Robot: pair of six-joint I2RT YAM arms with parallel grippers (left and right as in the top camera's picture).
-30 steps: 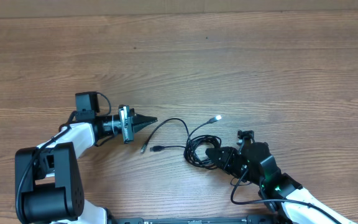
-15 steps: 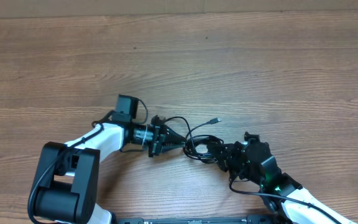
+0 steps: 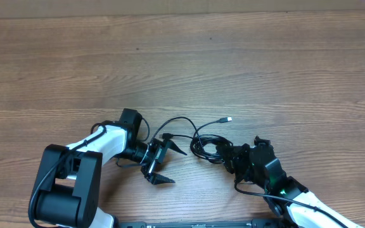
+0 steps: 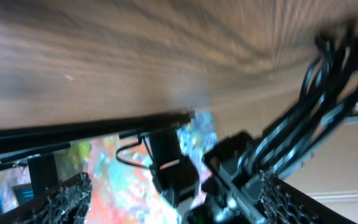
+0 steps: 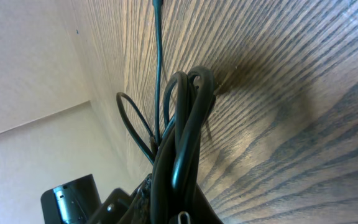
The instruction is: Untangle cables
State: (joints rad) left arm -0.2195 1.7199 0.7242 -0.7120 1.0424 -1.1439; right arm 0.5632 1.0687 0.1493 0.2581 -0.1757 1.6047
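The cables (image 3: 206,147) are thin black cords bunched in a coil right of centre. One loose strand (image 3: 181,119) arcs left from the coil, and a small plug end (image 3: 226,119) points to the upper right. My right gripper (image 3: 228,157) is shut on the coil's right side; the right wrist view shows the bundle (image 5: 180,124) pinched between its jaws (image 5: 179,202), with one strand (image 5: 158,56) running away over the wood. My left gripper (image 3: 180,167) stands open just left of the coil, nothing between its fingers. The left wrist view is blurred; its gripper (image 4: 174,182) is open, cords (image 4: 328,93) at the upper right.
The brown wooden table (image 3: 246,57) fills the overhead view. The left arm's black base (image 3: 59,190) stands at the front left and the right arm (image 3: 284,190) comes in from the front right. The table's front edge (image 4: 86,127) crosses the left wrist view.
My left gripper swung right to the cables and went from shut to wide open. The loose strand still lies in an arc; the coil and right gripper shifted slightly right.
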